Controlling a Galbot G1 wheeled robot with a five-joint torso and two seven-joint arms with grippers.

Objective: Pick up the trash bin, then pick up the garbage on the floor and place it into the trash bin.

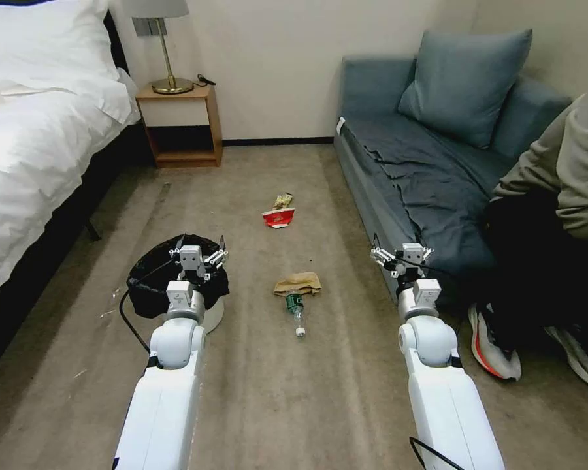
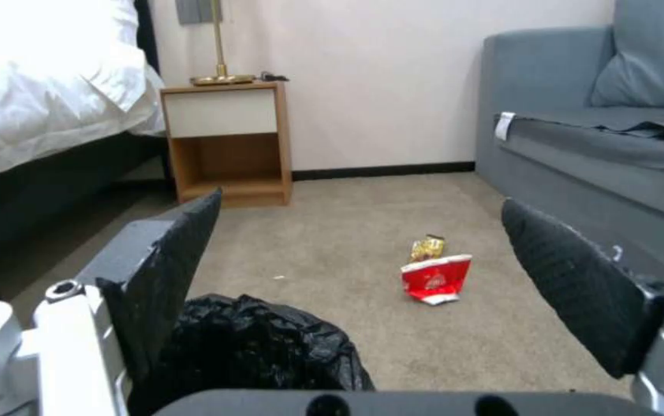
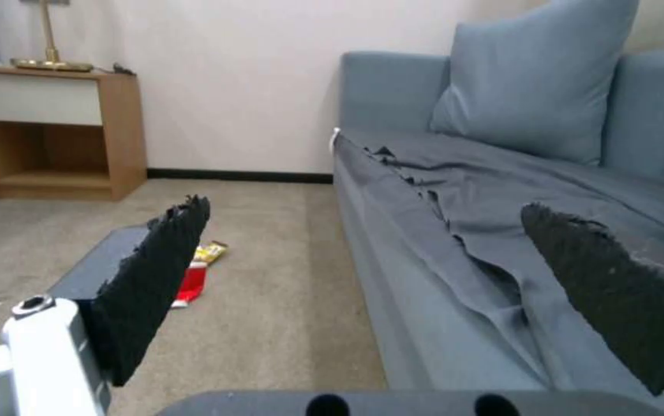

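Nearest us in the head view, at about 7 o'clock on the carpet, sits the bin [image 1: 210, 316], a low pale tub whose black liner [image 1: 151, 282] is folded over the rim; our left gripper [image 1: 199, 254] hangs just above its far edge with its fingers spread wide and nothing between them, and in the left wrist view the crinkled liner [image 2: 259, 346] bulges just below the pads [image 2: 170, 277]. We judge the bin light and fairly stiff, but the liner slick and loose, so a pinch over the rim wall, plastic and liner together, looks safer than a grip on the bag alone. Out from the bin toward 3 o'clock lie the bottle [image 1: 295, 307], cap toward us, and touching its far end the paper bag [image 1: 298, 282]; the bottle is probably hard, round and apt to roll, best taken across its body, the bag soft and crushable anywhere. Farther off, near 12 o'clock, rest the red wrapper [image 1: 278, 217] and just beyond it the gold wrapper [image 1: 283, 200], both flimsy and flat. Our right gripper [image 1: 401, 255] waits at 3 o'clock beside the sofa [image 1: 438, 170], likewise wide open and empty.
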